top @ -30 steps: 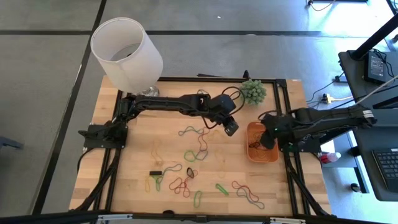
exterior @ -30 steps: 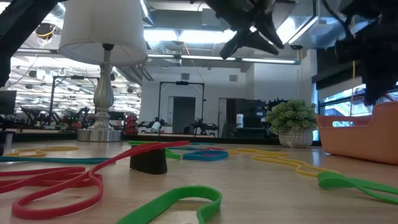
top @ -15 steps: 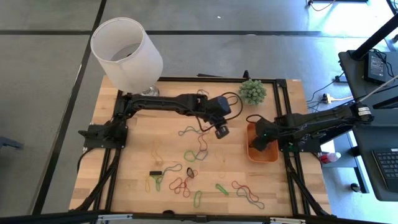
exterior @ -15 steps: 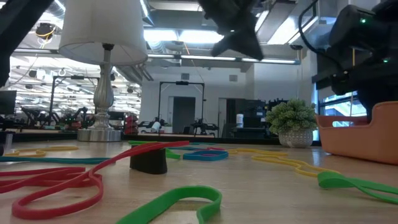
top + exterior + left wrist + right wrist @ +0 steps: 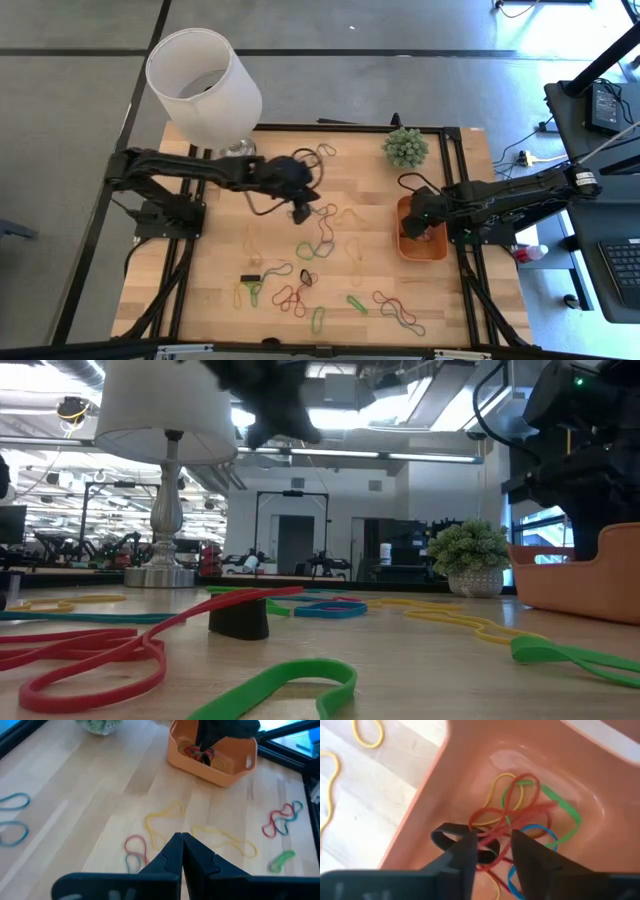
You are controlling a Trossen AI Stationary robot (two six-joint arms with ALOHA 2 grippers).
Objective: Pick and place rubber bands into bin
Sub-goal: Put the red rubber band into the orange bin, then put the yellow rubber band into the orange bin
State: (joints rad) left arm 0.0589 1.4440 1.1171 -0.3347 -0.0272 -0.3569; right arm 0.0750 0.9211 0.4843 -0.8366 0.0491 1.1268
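Observation:
The bin (image 5: 428, 251) is a small orange tray at the table's right, with a heap of rubber bands (image 5: 520, 807) inside it. Many more rubber bands (image 5: 318, 238) lie loose on the wooden table. My right gripper (image 5: 491, 837) points down into the bin (image 5: 451, 780) with its fingers open over the heap. My left gripper (image 5: 181, 840) hovers above the table's middle (image 5: 300, 210), shut and holding nothing, over a yellow band (image 5: 162, 817) and a red one (image 5: 135, 844). My right gripper comes from above, and its open fingers (image 5: 465, 847) are above the heap inside the bin. A red band (image 5: 492, 842) runs between them and a dark band (image 5: 445, 834) lies beside one finger. Whether either one touches the fingers, I cannot tell.
A lamp with a white shade (image 5: 205, 85) stands at the far left corner, and a small potted plant (image 5: 405, 147) stands just beyond the bin. A small black block (image 5: 250, 278) lies among the bands near the front. Bare wood lies left of the bands.
My left gripper has drawn back from beside the bin toward the table's left, to above the middle, and has shut with nothing in it. My right gripper has sunk a little into the bin and rolled its wrist.

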